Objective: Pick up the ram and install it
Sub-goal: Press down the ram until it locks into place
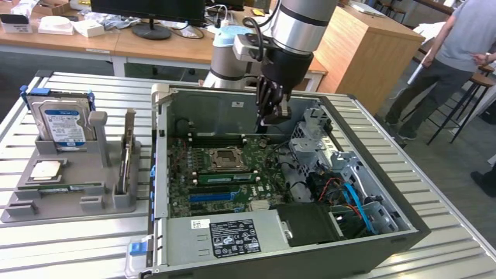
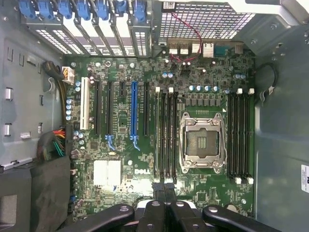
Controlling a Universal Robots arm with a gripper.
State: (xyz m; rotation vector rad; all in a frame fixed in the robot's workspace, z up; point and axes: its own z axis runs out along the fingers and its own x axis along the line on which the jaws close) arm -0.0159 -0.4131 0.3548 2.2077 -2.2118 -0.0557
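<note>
Wooden desks [image 1: 155, 49] with a monitor [image 1: 147, 10] line the back of the room, and a person [image 1: 457, 52] stands at the exterior view's right. Nearer, a slatted metal table [image 1: 78, 247] carries a grey tray [image 1: 46, 210] and, on the exterior view's right of it, an open computer case [image 1: 403, 235] lying on its side.

My claw [image 1: 273, 119] hangs inside the case's opening, above the motherboard [image 2: 120, 154] and close to the case's far wall. Its two dark fingertips are pressed together, and I can see nothing gripped between them. In the wrist view my claw [image 2: 164, 187] sits over the board's edge, just past the ends of the memory slots [image 2: 166, 135] that run beside the open processor socket [image 2: 203, 142].

The ram [image 1: 60, 187] is nowhere near my fingers. It lies flat as a long green stick in the narrow slot along the tray's near side, outside the case and well apart from my claw, on the exterior view's left. In the same tray a silver processor chip [image 1: 45, 170] rests just behind the ram, and a blue-labelled hard drive [image 1: 64, 122] stands upright at the far end.
</note>
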